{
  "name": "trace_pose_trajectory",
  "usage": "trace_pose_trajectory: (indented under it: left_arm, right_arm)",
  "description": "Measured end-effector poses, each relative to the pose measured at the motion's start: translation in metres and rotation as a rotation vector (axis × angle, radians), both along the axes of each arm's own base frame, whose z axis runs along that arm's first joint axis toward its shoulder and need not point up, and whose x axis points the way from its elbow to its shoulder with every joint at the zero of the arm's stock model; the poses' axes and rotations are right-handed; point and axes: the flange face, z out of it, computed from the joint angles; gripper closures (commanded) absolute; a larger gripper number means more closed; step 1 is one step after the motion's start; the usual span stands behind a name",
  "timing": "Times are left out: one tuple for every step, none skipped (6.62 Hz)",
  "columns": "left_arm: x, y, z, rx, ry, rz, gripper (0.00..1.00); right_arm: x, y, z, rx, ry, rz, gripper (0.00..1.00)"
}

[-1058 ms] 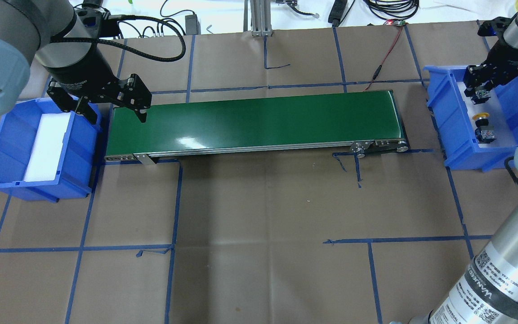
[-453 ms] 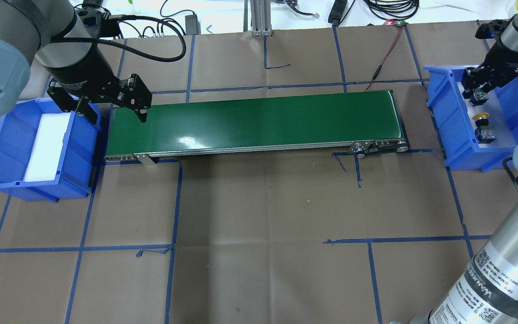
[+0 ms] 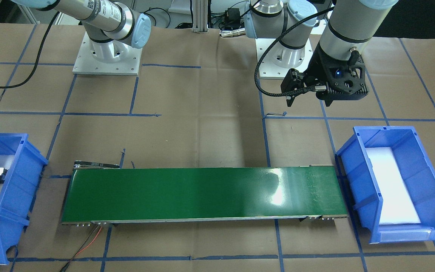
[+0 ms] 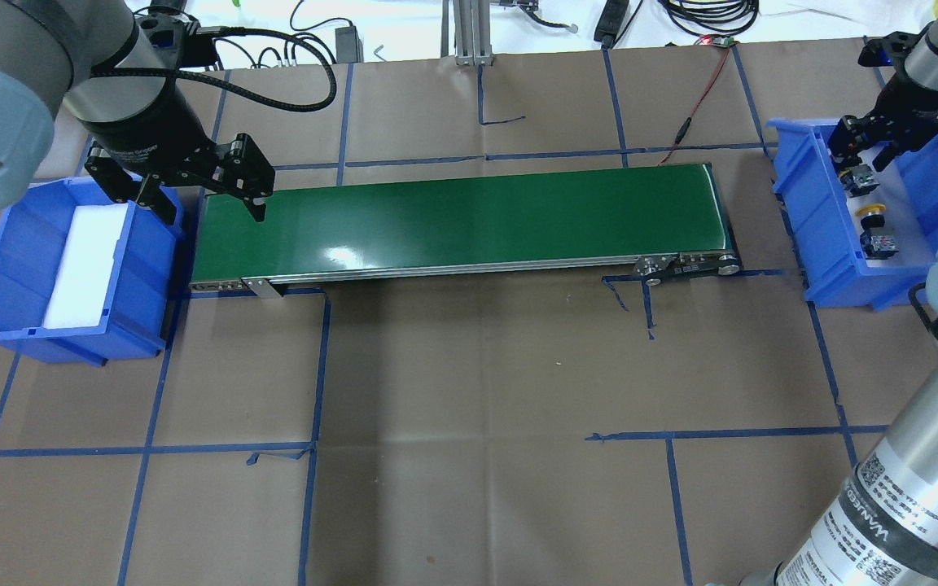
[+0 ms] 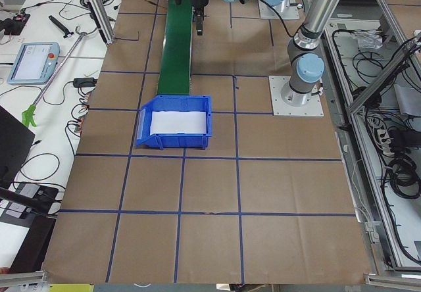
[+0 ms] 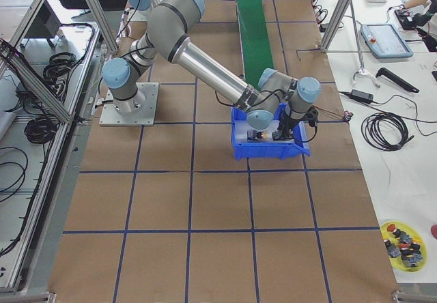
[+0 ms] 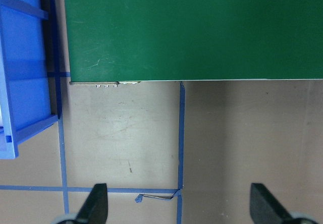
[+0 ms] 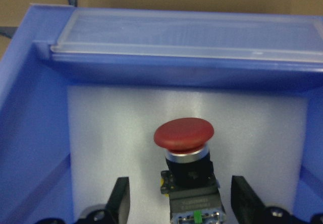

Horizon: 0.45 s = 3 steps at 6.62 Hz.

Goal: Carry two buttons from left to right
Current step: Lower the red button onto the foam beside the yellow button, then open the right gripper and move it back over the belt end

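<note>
Both left end effector (image 7: 179,200) and right end effector (image 8: 181,196) gape; right wrist view alone shows red button (image 8: 183,132) untouched.

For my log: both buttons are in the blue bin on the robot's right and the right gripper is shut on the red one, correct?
No. The red button and yellow button are in that blue bin, but the right gripper is open: the right wrist-mounted view shows its fingers apart beside the red button, not touching it.
</note>
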Motion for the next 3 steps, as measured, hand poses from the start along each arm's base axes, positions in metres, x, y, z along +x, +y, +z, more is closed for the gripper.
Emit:
trace_pose_trajectory:
  left_arm:
    - [0.0,0.0,0.0,0.0,0.0,0.0,0.0]
    - [0.0,0.0,0.0,0.0,0.0,0.0,0.0]
    - [0.0,0.0,0.0,0.0,0.0,0.0,0.0]
  right_arm:
    - [0.003,0.0,0.01,-0.011,0.007,0.003,0.22]
    - [0.005,0.002,0.025,-0.025,0.015,0.005,0.22]
    - [0.006,0.007,0.045,-0.04,0.033,0.009,0.01]
